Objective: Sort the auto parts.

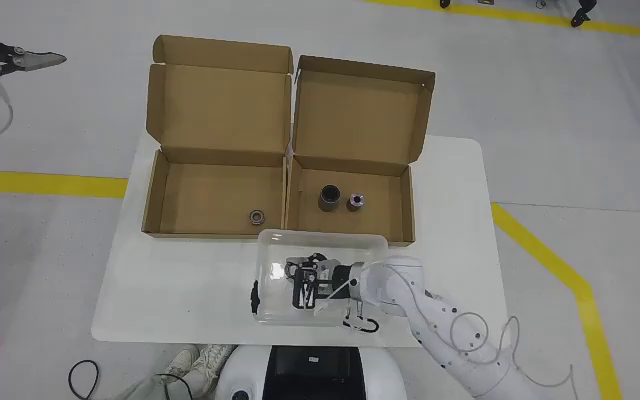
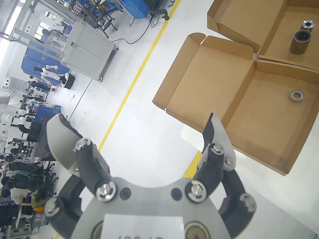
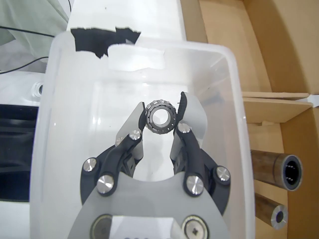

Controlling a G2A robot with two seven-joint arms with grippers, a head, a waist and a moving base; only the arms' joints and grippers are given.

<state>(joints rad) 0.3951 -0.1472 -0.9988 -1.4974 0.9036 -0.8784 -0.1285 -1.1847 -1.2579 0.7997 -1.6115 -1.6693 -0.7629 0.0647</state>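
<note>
One bearing (image 3: pixel 160 120) is being pinched between the two fingers of the right gripper (image 3: pixel 161 108), inside the clear bin (image 1: pixel 322 236) at the near edge of the table (image 1: pixel 160 290). Contact is being made only on the round outer face, close to the fingertips, so a slip is being risked: the part could be squeezed out forwards or rolled in the pads during a lift and dropped back into the bin. The bin wall is being crowded by the wrist, so the light bin could be dragged or tipped by a careless lift. A mix-up is being risked too: a similar ring (image 1: pixel 257 215) is lying in the left box (image 1: pixel 200 190), while a dark cylinder (image 1: pixel 330 197) and a small cylinder (image 1: pixel 355 201) are standing in the right box (image 1: pixel 385 222), so the left box is being judged the proper home. The right arm is being held bent across the front of the table, wrist low over the bin, fingers pointing toward the robot's left. The left gripper (image 2: pixel 135 125) is being held wide open and empty, raised off the table's left side, facing the boxes
</note>
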